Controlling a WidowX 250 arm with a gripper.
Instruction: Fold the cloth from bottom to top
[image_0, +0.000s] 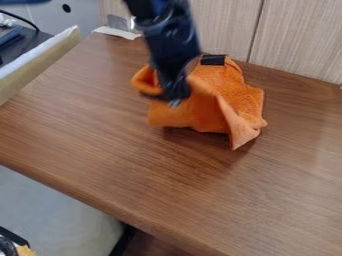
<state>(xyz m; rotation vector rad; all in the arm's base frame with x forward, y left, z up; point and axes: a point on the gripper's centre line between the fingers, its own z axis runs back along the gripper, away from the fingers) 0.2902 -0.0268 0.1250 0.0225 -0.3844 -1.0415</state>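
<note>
Near the tabletop's (100, 135) back edge, the orange cloth (234, 85) is bunched at the gripper (172, 97); this is closed. The cloth seems light and soft, best taken by its front corner (239, 137).

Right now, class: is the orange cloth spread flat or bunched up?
Bunched up: the orange cloth rises in uneven folds, with one pointed corner drooping.

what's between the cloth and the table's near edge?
Nothing: bare tabletop from the cloth to the near edge, apart from shadow beside the cloth. Shows in the camera view.
</note>
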